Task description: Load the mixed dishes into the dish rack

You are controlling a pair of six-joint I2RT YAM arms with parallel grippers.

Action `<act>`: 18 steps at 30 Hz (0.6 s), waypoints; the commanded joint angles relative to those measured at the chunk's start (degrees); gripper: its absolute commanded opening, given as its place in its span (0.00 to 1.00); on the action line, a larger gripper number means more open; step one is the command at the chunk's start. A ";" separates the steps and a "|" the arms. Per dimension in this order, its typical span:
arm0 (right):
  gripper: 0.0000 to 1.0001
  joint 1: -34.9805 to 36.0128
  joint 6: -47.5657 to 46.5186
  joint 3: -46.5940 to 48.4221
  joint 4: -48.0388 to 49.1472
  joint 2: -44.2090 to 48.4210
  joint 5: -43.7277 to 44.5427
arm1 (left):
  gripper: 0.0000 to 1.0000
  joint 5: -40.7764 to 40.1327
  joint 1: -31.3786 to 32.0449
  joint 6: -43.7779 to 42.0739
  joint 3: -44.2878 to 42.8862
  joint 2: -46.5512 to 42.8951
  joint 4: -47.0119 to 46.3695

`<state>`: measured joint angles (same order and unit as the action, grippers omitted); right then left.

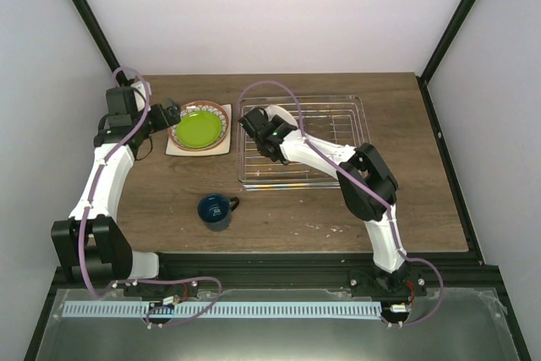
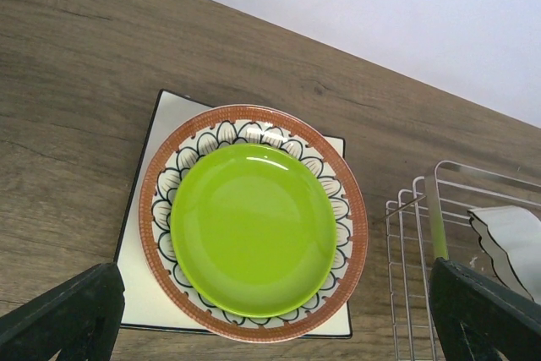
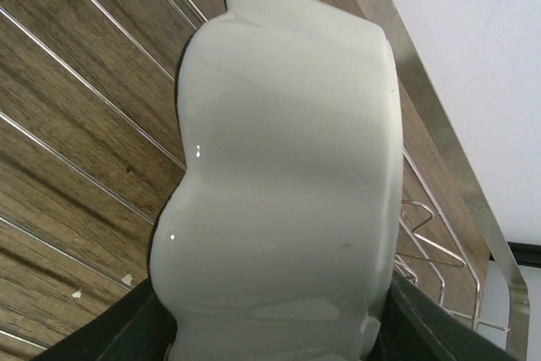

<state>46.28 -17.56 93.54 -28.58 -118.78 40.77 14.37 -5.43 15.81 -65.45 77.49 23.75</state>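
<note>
centre of the left wrist view: a plain lime-green plate (image 2: 252,227) over a floral plate (image 2: 254,127) with a rust-brown rim and black-outlined cream petals. beneath is a white square plate (image 2: 142,293), edged black. glossy white scalloped bowl (image 3: 287,166). dark blue mug (image 1: 216,211). silver rack (image 1: 342,106). brown wood-grain table (image 1: 296,217).

Wooden table (image 1: 338,217) — white square plate (image 1: 172,149), dark blue mug (image 1: 216,212), dish rack (image 1: 338,124)

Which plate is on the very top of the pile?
The lime-green plate; it lies on the floral plate, which lies on the white square plate.
</note>
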 commanded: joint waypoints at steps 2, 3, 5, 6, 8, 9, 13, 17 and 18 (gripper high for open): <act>0.66 0.39 0.59 -0.50 1.84 -0.93 0.86 | 1.00 0.83 -0.41 0.15 -0.15 -0.15 -0.02; 0.72 0.37 0.59 -0.62 2.00 -0.90 0.57 | 1.00 0.90 -0.42 0.14 -0.20 -0.19 0.06; 0.81 0.39 0.84 -0.56 1.76 -0.80 -0.40 | 1.00 0.83 -0.37 0.14 -0.29 -0.31 0.11; 0.85 0.39 0.97 -0.55 1.65 -0.68 -1.00 | 1.00 0.81 -0.37 0.10 -0.33 -0.37 0.15; 0.94 0.38 1.32 -0.59 1.42 -0.67 -1.66 | 1.00 0.79 -0.46 0.06 -0.31 -0.46 0.29; 0.99 0.39 1.54 -0.63 1.34 -0.67 -1.98 | 1.00 0.73 -0.48 0.05 -0.25 -0.47 0.31; 1.00 0.39 2.30 -0.64 0.62 -0.68 -3.88 | 1.00 0.64 -0.46 0.07 -0.15 -0.52 0.50; 1.00 0.47 2.92 -0.64 -0.25 -0.41 -6.29 | 1.00 0.66 -0.46 0.01 0.04 -0.35 0.51; 1.00 0.56 3.03 -0.60 -0.50 -0.19 -6.90 | 1.00 0.57 -0.46 0.06 -0.01 -0.26 0.49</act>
<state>46.33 -16.03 92.51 -28.16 -119.42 36.58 14.63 -5.61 15.84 -65.43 77.49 23.79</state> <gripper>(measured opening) 0.999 0.997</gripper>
